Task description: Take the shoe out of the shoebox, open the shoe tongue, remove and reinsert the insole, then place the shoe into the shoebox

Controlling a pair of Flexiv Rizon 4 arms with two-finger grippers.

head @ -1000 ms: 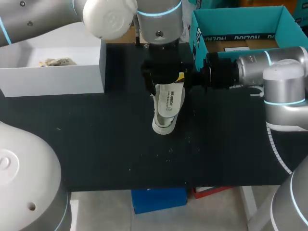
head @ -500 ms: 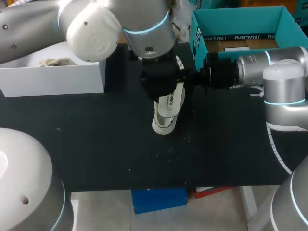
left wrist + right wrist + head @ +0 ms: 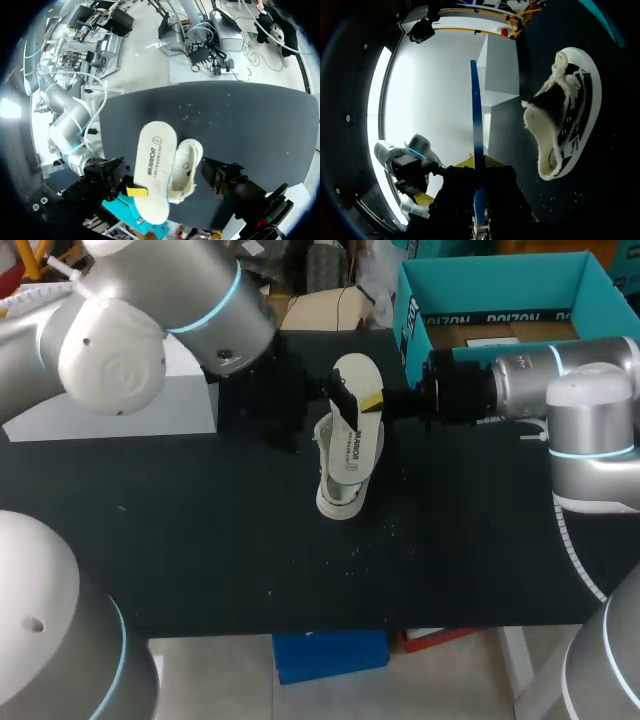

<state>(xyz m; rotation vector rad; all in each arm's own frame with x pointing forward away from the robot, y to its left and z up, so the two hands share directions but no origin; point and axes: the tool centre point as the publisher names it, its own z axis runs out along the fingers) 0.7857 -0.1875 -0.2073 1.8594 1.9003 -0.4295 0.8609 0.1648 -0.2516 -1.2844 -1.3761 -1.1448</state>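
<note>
Pinching the white insole (image 3: 352,375) toward one end, the right gripper (image 3: 366,400) has both yellow-tipped fingers pressed against it from two sides. In the right wrist view the insole (image 3: 475,110) shows edge-on as a thin blue strip standing up from between the fingers of that gripper (image 3: 477,172). The insole hangs clear of the table, out of the shoe, with its printed face turned upward toward the head camera.

Just beneath and beside the insole, the black-and-white lace-up shoe (image 3: 340,502) rests on the black tabletop (image 3: 200,540), its fleecy opening (image 3: 540,135) facing the right gripper. From the left wrist view the insole (image 3: 152,170) and the shoe (image 3: 186,167) lie side by side, the insole only slightly below the left gripper (image 3: 164,172), whose fingers (image 3: 222,179) are spread wide and grasp nothing.

The left arm (image 3: 150,320) sits high over the table's far left, above a white box (image 3: 120,420). The teal shoebox (image 3: 500,290) stands open at the far right corner, behind the right arm (image 3: 560,380).
</note>
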